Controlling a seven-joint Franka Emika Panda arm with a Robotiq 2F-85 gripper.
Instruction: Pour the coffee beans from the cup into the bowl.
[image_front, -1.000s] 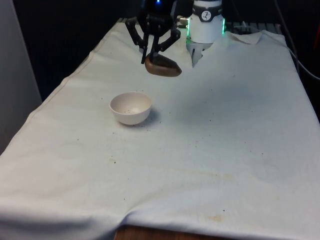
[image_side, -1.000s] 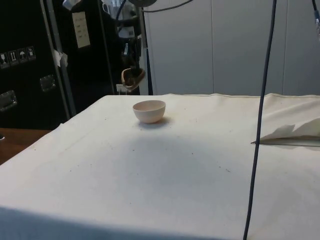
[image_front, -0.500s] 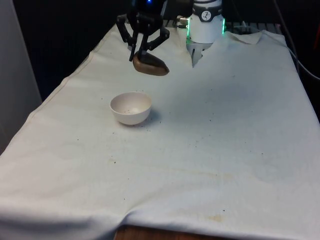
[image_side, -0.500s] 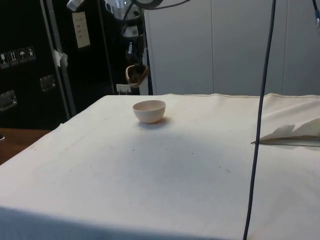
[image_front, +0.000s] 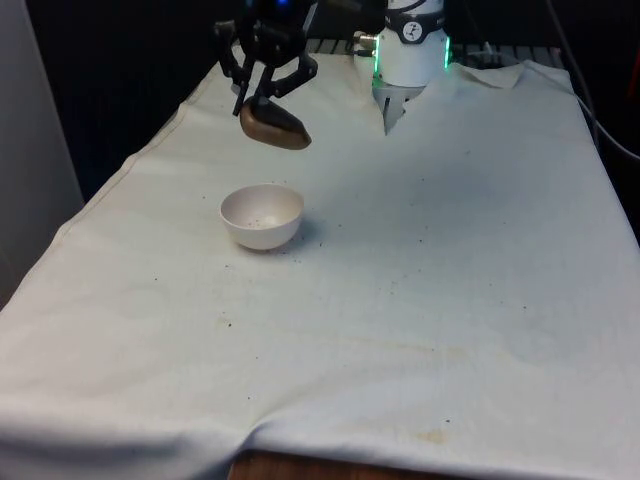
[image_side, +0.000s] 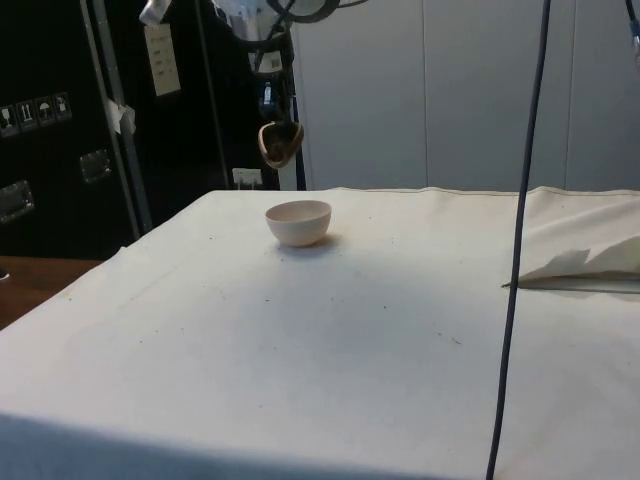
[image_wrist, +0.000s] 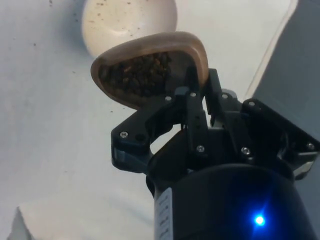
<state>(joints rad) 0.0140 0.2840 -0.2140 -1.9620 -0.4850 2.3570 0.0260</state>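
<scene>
White bowl (image_front: 261, 216) sits left of centre on the worktop (image_front: 420, 280), a few specks inside. Beyond it, upper left, the gripper (image_front: 262, 84), fingers clamped on the brown cup (image_front: 273, 127) of coffee beans (image_wrist: 137, 74), has shifted leftward and risen; pouring not begun.

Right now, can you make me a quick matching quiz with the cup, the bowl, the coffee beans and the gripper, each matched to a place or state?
Things:
1. cup
2. bowl
3. coffee beans
4. gripper

Places or states:
A. standing on the white cloth
B. inside the cup
C. brown, held in the air
D. black, shut on the cup's rim

Pairs: 1-C, 2-A, 3-B, 4-D
</scene>
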